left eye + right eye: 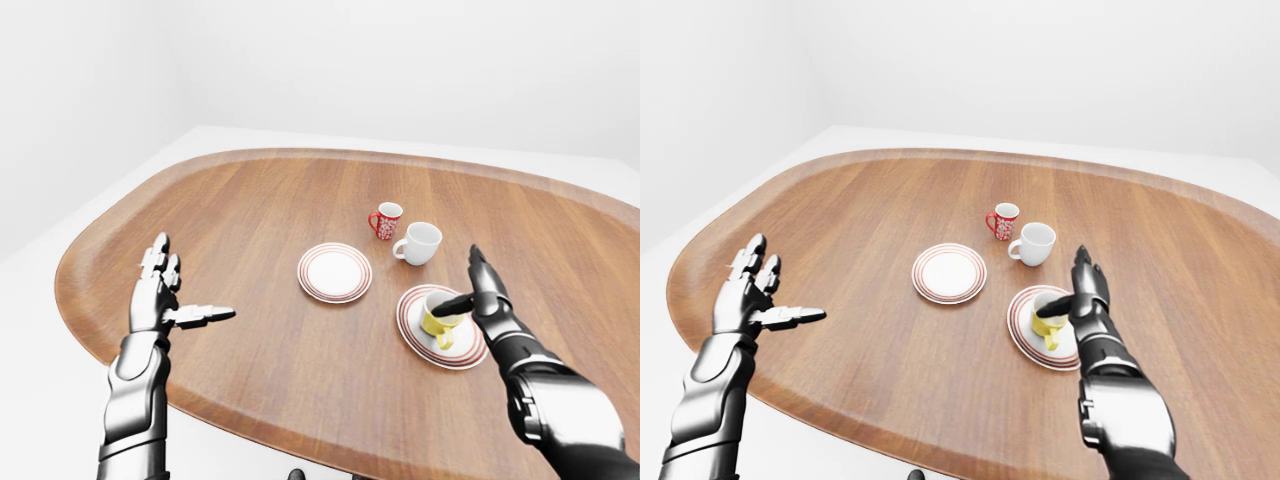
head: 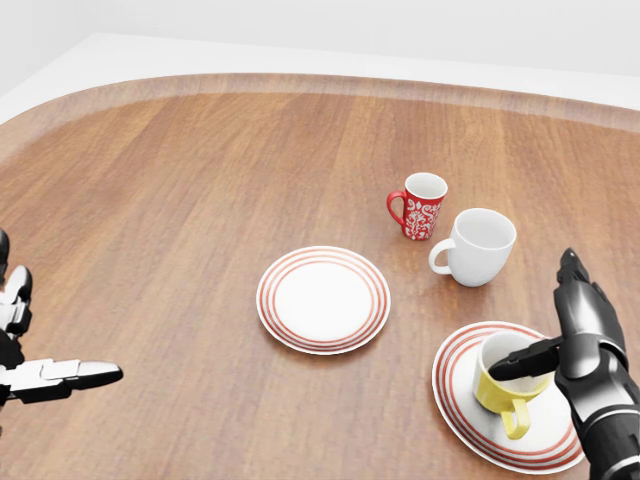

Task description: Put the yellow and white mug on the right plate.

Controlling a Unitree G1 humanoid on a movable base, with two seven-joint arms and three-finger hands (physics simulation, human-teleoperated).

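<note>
Your yellow and white ceramic mug stands upright on the right-hand red-ringed white plate, its looped handle pointing toward the bottom of the head view, so the placement looks done. It lies just to the left of your right hand, which is by far the nearer hand. That hand's fingers are spread, not clamped on anything; the dark thumb reaches across the mug's rim and seems to touch or hover over it, though you cannot tell which from these views. To clear, I judge you should draw the hand up and to the right, away from the rim, so the thumb does not tip the mug.

Your left hand hangs open over the glossy wood-grain table, well apart from everything, fingers splayed. The other striped plate, a plain white mug and a red patterned mug sit apart.
</note>
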